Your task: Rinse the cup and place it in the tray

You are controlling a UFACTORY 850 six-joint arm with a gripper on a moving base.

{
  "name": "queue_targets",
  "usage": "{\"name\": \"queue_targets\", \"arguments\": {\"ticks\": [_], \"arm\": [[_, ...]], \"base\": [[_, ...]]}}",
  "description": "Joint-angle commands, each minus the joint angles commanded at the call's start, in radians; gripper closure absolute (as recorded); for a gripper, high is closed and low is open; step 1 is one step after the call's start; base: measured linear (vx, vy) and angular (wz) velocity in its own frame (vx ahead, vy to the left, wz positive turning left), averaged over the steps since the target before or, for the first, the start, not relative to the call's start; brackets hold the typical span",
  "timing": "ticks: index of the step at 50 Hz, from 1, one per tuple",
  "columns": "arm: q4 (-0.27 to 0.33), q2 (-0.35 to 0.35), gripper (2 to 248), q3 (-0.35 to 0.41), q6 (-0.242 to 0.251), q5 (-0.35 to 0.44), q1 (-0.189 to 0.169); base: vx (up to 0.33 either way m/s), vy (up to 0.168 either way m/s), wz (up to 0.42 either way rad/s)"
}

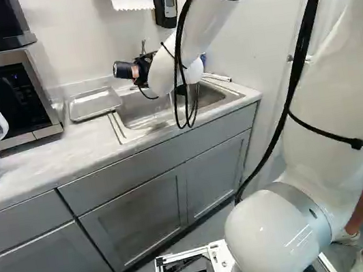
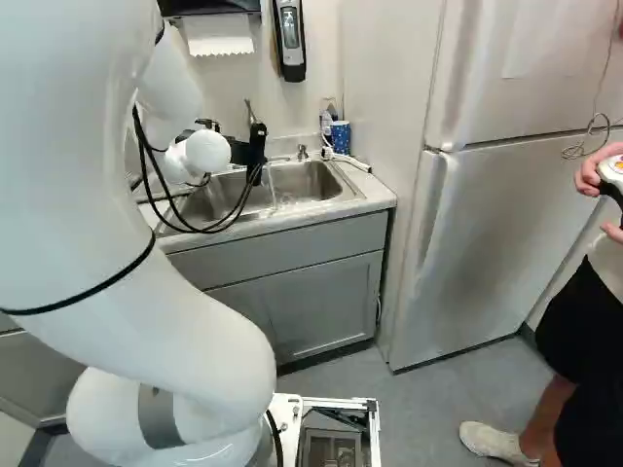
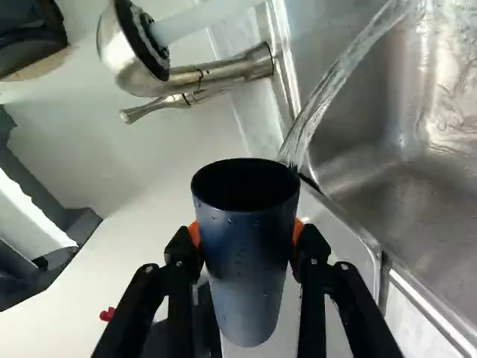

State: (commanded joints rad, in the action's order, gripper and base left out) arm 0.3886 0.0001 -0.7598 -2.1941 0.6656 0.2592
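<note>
Nr sink edge (image 1: 117,129): claw (image 1: 134,70) grips cup (image 3: 250,261), open basin (image 3: 402,179) alongside.

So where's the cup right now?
In the wrist view, the dark blue cup is held between the two fingers of the gripper, with the sink to one side and the faucet ahead.

Bright, fairly even light fills both base views, washing the arm (image 1: 348,96) almost flat white (a small glint does streak its lower joint (image 1: 274,239)). The fridge (image 2: 477,233) carries a soft, cloudy sheen. In the wrist view, the sink (image 3: 387,149) glares near the water (image 3: 328,86), and deep shadow blackens the inside of the cup (image 3: 250,261).
</note>
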Motion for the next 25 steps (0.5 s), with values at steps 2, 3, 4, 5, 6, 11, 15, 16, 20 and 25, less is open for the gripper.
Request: {"name": "queue_targets", "arguments": {"ticks": [2,3,4,5,6,11,15,16,20,25], "arm": [[0.000,0.000,125,0.000,0.000,0.000,0.000],[0.000,0.000,125,0.000,0.000,0.000,0.000],[0.000,0.000,125,0.000,0.000,0.000,0.000],[0.000,0.000,125,0.000,0.000,0.000,0.000],[0.000,0.000,125,0.000,0.000,0.000,0.000],[0.000,0.000,125,0.000,0.000,0.000,0.000],[0.000,0.000,125,0.000,0.000,0.000,0.000],[0.000,0.000,125,0.000,0.000,0.000,0.000],[0.000,0.000,125,0.000,0.000,0.000,0.000],[0.000,0.000,125,0.000,0.000,0.000,0.000]], "base": [[0.000,0.000,0.000],[0.000,0.000,0.000],[0.000,0.000,0.000],[0.000,0.000,0.000],[0.000,0.000,0.000],[0.000,0.000,0.000],[0.000,0.000,0.000],[0.000,0.000,0.000],[0.000,0.000,0.000],[0.000,0.000,0.000]]}}
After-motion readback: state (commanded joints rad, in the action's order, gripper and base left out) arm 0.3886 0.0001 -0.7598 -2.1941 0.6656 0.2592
